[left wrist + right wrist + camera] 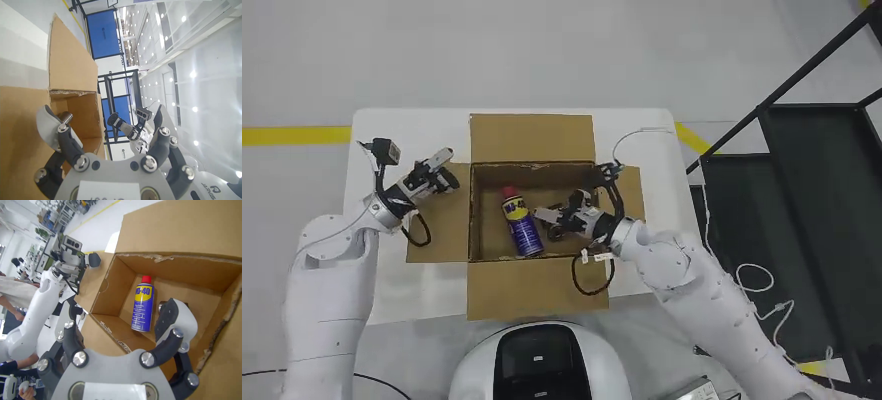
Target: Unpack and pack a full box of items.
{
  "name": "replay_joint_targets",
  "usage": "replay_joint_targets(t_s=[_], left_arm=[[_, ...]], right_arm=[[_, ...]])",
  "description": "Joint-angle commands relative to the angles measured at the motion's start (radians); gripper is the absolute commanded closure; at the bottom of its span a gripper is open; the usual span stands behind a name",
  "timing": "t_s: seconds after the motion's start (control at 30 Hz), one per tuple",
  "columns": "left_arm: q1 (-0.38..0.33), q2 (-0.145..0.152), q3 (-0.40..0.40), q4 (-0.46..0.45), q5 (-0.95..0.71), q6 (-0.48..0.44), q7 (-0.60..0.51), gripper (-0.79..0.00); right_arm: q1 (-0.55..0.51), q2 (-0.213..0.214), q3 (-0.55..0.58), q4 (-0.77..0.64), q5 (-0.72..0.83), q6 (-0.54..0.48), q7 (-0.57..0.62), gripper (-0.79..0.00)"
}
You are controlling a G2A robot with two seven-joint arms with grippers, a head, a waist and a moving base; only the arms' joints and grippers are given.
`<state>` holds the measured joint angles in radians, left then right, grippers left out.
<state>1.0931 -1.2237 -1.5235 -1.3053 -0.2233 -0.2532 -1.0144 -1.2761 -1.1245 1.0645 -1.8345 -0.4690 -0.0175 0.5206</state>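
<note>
Unpacking looks underway: the right gripper (549,223) hangs wide open over the box (532,290), just beside the can (523,226) lying on its floor, the left gripper (447,168) open above the left flap (437,238), so next comes straddle, squeeze, lift.

The left arm (337,245) bends at the elbow, its left hand (439,163) spread wide. The right arm (692,275) angles inward, its right hand (548,221) likewise spread.
</note>
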Motion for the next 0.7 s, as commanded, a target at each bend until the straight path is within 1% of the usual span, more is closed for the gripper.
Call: replay_joint_targets(t_s=[0.0, 0.07, 0.13, 0.67], left_arm=[[-0.012, 0.005, -0.001, 0.018, -0.017, -0.003, -0.058, -0.785], [-0.029, 0.009, 0.002, 0.038, -0.039, -0.012, -0.124, -0.785], [-0.044, 0.012, 0.002, 0.062, -0.058, -0.028, -0.151, -0.785], [-0.046, 0.013, 0.003, 0.065, -0.058, -0.033, -0.154, -0.785]], right_arm=[[0.047, -0.011, -0.057, 0.026, -0.038, 0.038, 0.018, -0.785], [0.084, -0.022, -0.097, 0.053, -0.056, 0.069, 0.021, -0.785], [0.112, -0.031, -0.123, 0.072, -0.065, 0.094, 0.028, -0.785], [0.119, -0.034, -0.129, 0.077, -0.066, 0.100, 0.028, -0.785]])
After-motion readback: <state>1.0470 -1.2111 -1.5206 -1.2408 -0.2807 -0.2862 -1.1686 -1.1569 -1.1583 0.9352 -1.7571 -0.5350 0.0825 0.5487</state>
